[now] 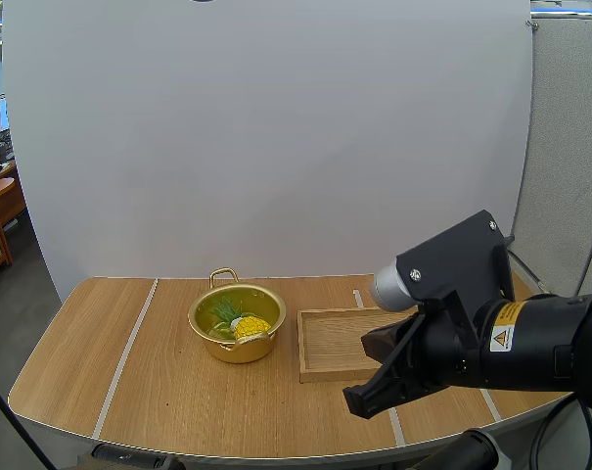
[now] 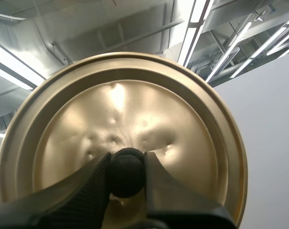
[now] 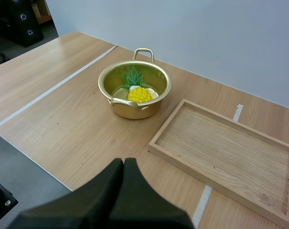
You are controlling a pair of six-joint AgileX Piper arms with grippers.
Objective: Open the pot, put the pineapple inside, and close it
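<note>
Black right arm (image 1: 540, 348), grey joint cap (image 1: 387, 289), yellow warning label (image 1: 507, 327), screws (image 1: 415, 275); black right hand (image 3: 123, 164).

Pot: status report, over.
Left gripper shut on lid, lid off pot. Right gripper shut, empty. Pineapple inside open pot. Nothing over pot.

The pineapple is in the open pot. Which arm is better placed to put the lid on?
Left, most likely: the left jaws pinch the knob of the lid, so it only has to lower it onto the pot. The right jaws are shut on nothing near the tray.
</note>
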